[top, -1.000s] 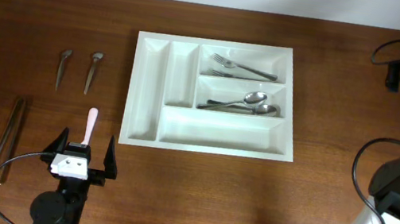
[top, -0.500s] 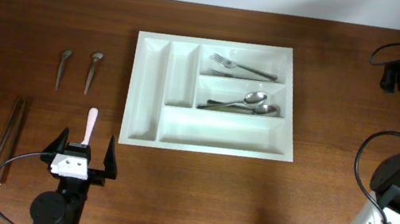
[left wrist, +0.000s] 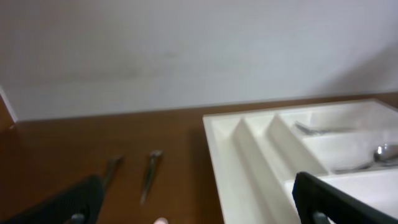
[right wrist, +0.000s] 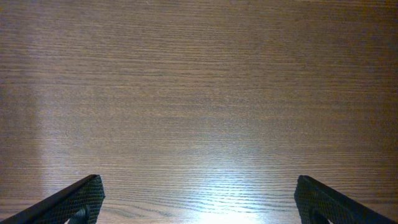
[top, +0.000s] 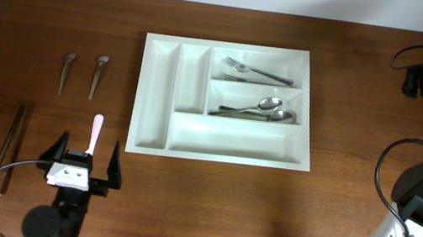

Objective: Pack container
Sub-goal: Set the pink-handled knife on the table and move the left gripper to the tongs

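Note:
The white cutlery tray (top: 159, 97) lies mid-table. Forks (top: 257, 72) lie in its top long compartment and spoons (top: 260, 107) in the middle one; it also shows in the left wrist view (left wrist: 249, 155). My left gripper (top: 86, 156) is open at the front left, its fingers either side of the lower end of a pink-handled utensil (top: 96, 128), whose tip shows in the left wrist view (left wrist: 160, 220). My right gripper (top: 421, 82) is at the far right back, open and empty over bare wood in the right wrist view (right wrist: 199, 199).
Two small spoons (top: 67, 70) (top: 98, 73) lie left of the tray, also in the left wrist view (left wrist: 149, 174). A pair of metal chopsticks (top: 10, 142) lies at the far left. A white wall runs behind the table.
My left gripper has risen slightly. The right arm shifted a little a second ago and has held still since.

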### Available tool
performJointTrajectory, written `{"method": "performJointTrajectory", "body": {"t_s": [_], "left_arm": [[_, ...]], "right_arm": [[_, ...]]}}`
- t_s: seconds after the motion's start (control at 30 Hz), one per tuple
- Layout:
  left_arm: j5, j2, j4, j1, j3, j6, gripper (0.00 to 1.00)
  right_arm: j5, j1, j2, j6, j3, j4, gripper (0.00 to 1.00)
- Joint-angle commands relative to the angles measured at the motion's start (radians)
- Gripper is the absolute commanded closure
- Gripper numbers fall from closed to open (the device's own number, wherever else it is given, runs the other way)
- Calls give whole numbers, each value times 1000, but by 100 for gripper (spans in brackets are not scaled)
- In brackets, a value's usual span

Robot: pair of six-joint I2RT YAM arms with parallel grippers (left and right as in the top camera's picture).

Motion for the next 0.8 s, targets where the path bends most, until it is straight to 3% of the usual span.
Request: {"method": "performJointTrajectory", "body": {"t_s": [0.0,0.13,0.23,0.4,0.6,0.77], "left_arm": [[-92,84,-145,21,208,111,1],[-229,256,-404,62,477,116,1],[-230,465,-620,104,750,116,1],[-224,716,-782,113,1038,116,1],[-221,875,-748,113,1112,172,1],[-221,1087,-838,114,1112,166,1]], "right_arm": [[-20,0,10,-3,-6,0,1],[-20,0,10,-3,-6,0,1],[-20,1,10,-3,-6,0,1],[-21,1,10,-3,-6,0,1],[-20,0,10,-3,-6,0,1],[-20,1,10,-3,-6,0,1]]}}
